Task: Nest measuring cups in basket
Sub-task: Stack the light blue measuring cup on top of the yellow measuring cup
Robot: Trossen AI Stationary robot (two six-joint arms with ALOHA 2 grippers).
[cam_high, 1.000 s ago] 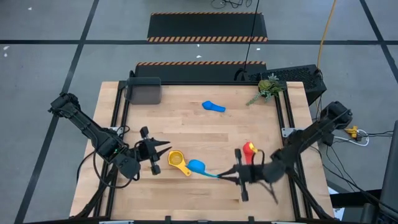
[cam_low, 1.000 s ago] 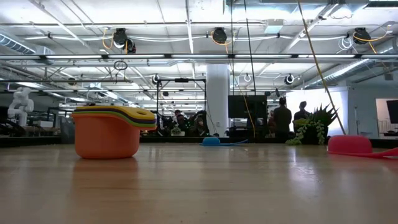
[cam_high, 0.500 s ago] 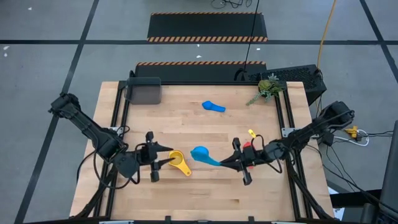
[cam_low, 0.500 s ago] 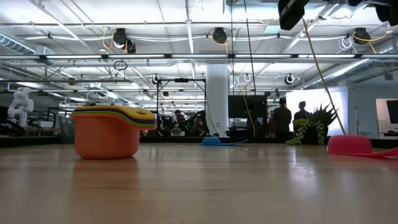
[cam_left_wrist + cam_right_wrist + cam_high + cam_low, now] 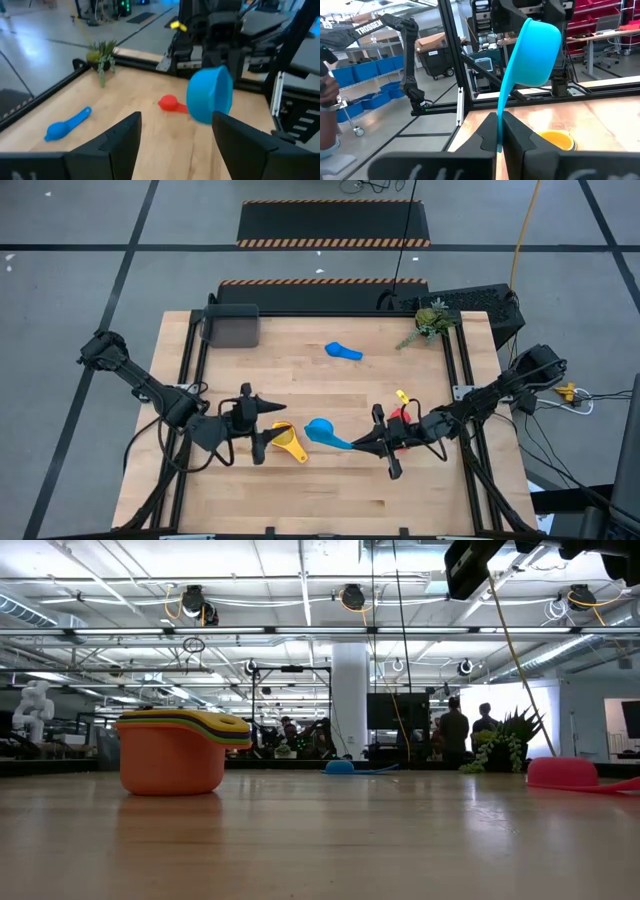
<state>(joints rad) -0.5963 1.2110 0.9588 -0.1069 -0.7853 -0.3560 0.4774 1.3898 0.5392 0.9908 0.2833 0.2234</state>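
Observation:
My right gripper (image 5: 362,442) is shut on a light blue measuring cup (image 5: 320,428), held in the air near the table's middle. Just left of it a nested stack of cups (image 5: 287,440), yellow on top and orange at the bottom (image 5: 172,752), stands on its base on the table. My left gripper (image 5: 274,420) hovers open at the stack's left, with nothing between its fingers (image 5: 120,142). A red cup (image 5: 401,417) lies by my right arm. A second light blue cup (image 5: 343,351) lies farther back. The dark grey basket (image 5: 232,326) sits at the far left corner. My right gripper pinches the free end of the light blue cup's handle (image 5: 500,131) between its two shut fingers. The fingers come about level from the table's right side and lie along the handle. The cup is lifted clear of the table, and its bowl (image 5: 536,50) sticks out beyond the fingertips, tipped on its side.
A green plant sprig (image 5: 432,320) lies at the far right corner. Black rails (image 5: 190,370) run along the table's left and right sides. Bare wood shows between the stack and the basket and along the near edge.
My right gripper has carried the light blue cup a little down and toward the far edge, rolling as it went, and the cup still hangs clear. My left gripper has shifted slightly toward the stack and opened wider.

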